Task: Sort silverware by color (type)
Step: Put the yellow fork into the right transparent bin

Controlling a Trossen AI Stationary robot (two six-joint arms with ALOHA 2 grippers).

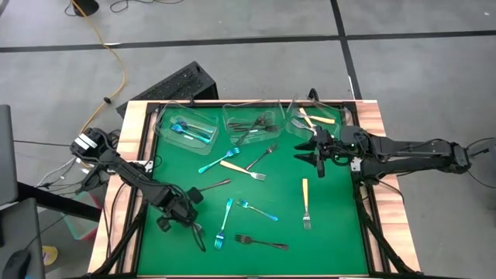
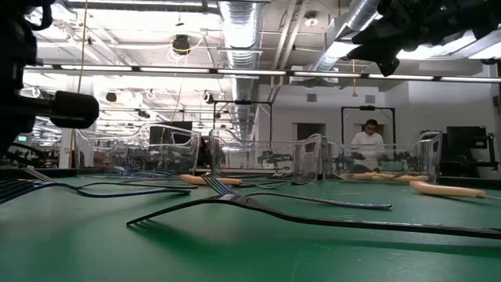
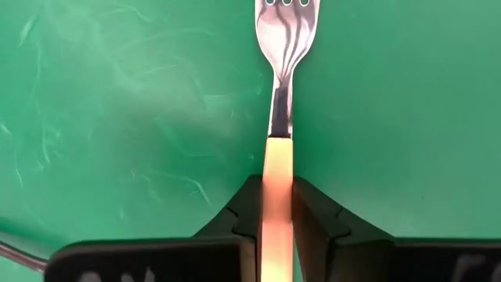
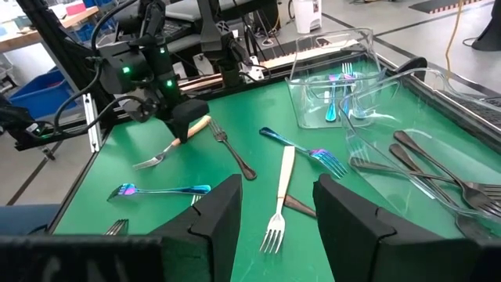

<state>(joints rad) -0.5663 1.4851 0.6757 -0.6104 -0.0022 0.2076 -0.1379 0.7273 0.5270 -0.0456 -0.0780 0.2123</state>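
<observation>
Cream-handled fork [image 3: 279,125] sits between the left gripper [image 3: 278,223] fingers, which are clamped on the handle; tines point away over the green mat [image 1: 333,232]. In the right wrist view that fork hangs tilted from the left gripper [image 4: 188,125], tine end down near the mat; can't tell if it touches. Location: near-left part of the mat, well apart from the tubs.

Sorting looks partly done:
- left tub [image 1: 184,124]: blue forks inside
- middle tub [image 1: 249,120]: dark forks inside
- right tub [image 1: 302,118]: cream-handled pieces

Left on the mat: three blue forks [image 1: 223,225], one cream fork [image 1: 306,203] right of centre, another cream one [image 1: 242,170] crossing mid-mat, and several dark forks [image 1: 260,242], one at the near edge, others toward the middle.

Right gripper [image 1: 316,153] hovers just in front of the right tub, fingers apart, nothing in them.

My read: under halfway. The held fork needs to travel across to the right tub, then about eight loose pieces remain.
</observation>
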